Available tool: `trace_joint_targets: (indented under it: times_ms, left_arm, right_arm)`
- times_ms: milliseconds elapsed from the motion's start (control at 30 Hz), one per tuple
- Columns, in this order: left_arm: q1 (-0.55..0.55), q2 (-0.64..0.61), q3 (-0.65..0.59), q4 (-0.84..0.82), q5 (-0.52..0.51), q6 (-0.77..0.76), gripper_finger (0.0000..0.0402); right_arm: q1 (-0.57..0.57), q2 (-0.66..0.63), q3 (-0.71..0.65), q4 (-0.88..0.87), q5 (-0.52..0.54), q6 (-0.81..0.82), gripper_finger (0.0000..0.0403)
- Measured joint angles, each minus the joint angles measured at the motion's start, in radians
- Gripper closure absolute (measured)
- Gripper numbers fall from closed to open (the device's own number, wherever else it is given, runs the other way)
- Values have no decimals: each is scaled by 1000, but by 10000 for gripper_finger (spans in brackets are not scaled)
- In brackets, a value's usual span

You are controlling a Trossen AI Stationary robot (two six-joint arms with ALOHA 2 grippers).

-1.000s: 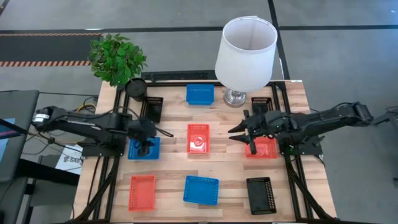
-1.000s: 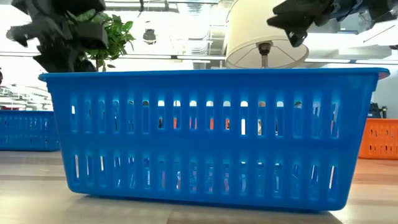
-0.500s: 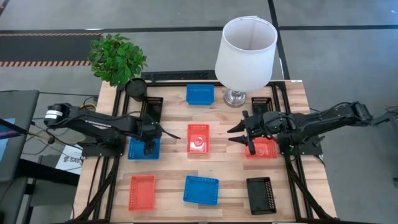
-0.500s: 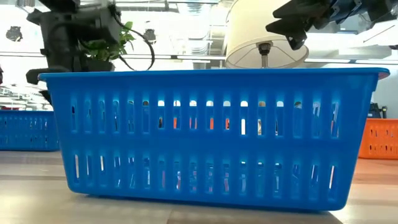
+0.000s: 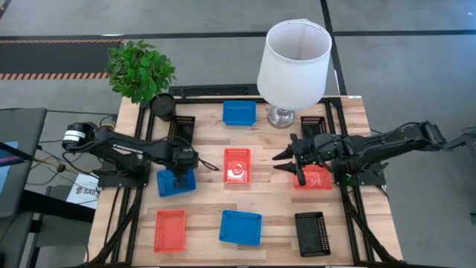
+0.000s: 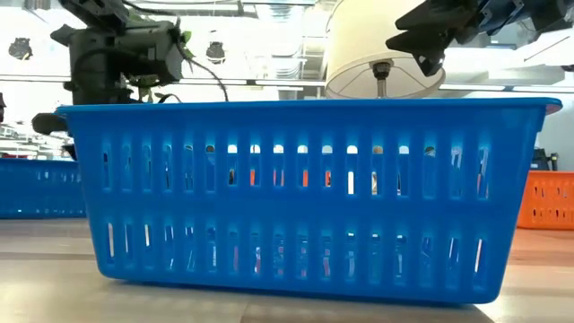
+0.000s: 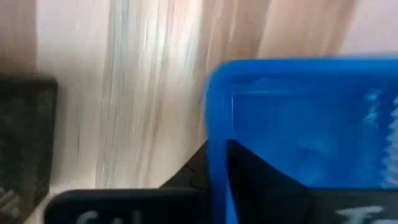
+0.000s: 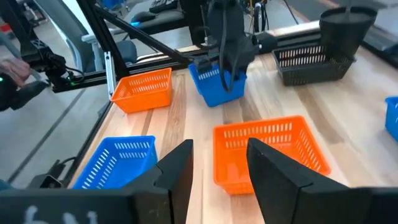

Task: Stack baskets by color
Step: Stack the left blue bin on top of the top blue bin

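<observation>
Nearest the low camera, a blue perforated plastic basket (image 5: 240,227) sits on the wooden counter (image 5: 279,216) at its front edge, its long axis running across the counter, with a red-orange mesh basket (image 5: 169,229) to its left and a black mesh basket (image 5: 312,233) to its right, both lengthwise front to back. In the middle row, the left pincer (image 5: 178,177) has dropped down and snapped from wide open to pinching the wall of the left blue mesh basket (image 5: 175,182); the left wrist view shows a dark finger inside the blue rim. That basket has turned slightly compared with a second ago, its long side now skewed off square to the counter edge, which suggests the grip is taken and the basket is ready to be lifted toward another blue one. The centre red-orange basket (image 5: 237,165) lies with its long axis front to back. The right pincer (image 5: 286,161) hovers with its fingers spread and empty, between that centre basket and the right red-orange basket (image 5: 313,177), hardly moved from before. At the back lie the far blue basket (image 5: 239,112), long axis across the counter, and two more black baskets (image 5: 181,128) (image 5: 312,123), beside a white lampshade (image 5: 294,53), a black round pot (image 5: 162,104) and a green leafy plant (image 5: 139,68).
</observation>
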Motion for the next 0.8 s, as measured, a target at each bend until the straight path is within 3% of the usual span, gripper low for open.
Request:
trace_joint_targets:
  times_ms: [167, 333, 467, 633, 800]
  left_arm:
    - [2, 0, 124, -67, -8, 63, 399]
    - [22, 0, 340, -155, 7, 101, 401]
    - [46, 3, 519, -168, -49, 188, 401]
    - [125, 74, 731, -173, -104, 388, 401]
    - [280, 251, 944, -172, -25, 662, 401]
  right_arm:
    - [18, 0, 0, -38, -1, 22, 243]
    - [35, 0, 0, -47, -3, 69, 257]
    - [35, 0, 0, -46, -3, 102, 268]
    - [35, 0, 0, -46, -3, 148, 281]
    - [36, 0, 0, -44, -3, 209, 286]
